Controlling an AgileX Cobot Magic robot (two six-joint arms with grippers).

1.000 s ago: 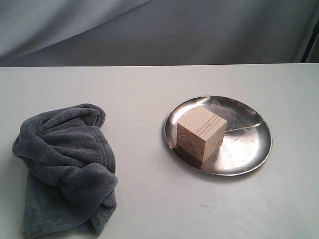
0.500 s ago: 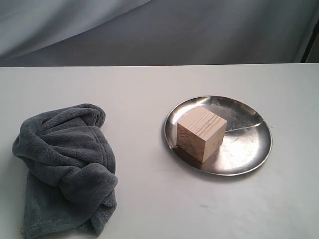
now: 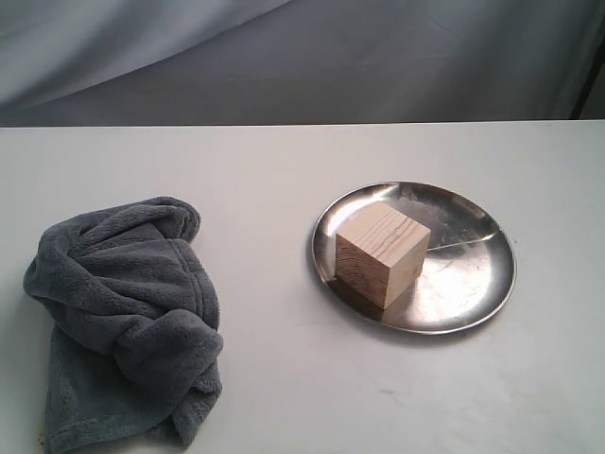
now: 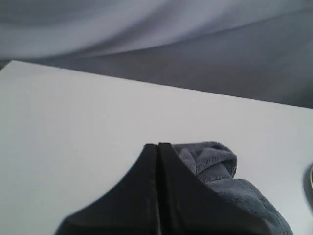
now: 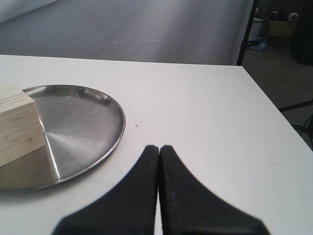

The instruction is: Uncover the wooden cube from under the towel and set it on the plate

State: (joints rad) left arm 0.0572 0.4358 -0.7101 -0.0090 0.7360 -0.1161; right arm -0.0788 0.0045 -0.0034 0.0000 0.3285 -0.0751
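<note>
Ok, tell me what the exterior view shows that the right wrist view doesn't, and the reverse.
Only the exterior view: the towel, bunched up at the left. Only the right wrist view: the right gripper, shut and empty, and a dark stand beyond the table. Both: the wooden cube sitting on the plate, the table, and the grey backdrop.

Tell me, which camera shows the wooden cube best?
The exterior view: the whole wooden cube sits on the steel plate. The right wrist view cuts it off at the edge; the left wrist view misses it.
</note>
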